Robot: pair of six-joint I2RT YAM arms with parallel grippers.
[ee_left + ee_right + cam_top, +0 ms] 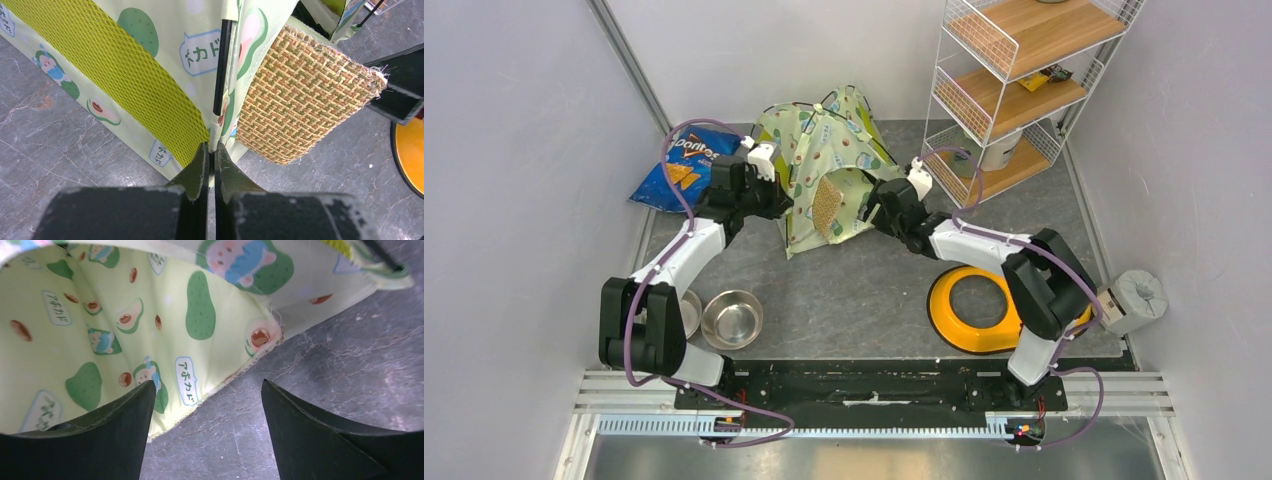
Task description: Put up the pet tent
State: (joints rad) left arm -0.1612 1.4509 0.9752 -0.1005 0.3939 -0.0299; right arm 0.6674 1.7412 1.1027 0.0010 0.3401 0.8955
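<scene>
Pet tent (824, 150) between chip bag (679, 168) and wire shelf (986, 95)

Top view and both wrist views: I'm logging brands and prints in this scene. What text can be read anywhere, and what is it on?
"Doritos": on the blue chip bag, left of the pet tent.
"アボカド": in a speech bubble printed on the tent fabric, repeated across the print; another is partly cut off in the left wrist view.
Yellow packet on the wire shelf: too small to read.
</scene>
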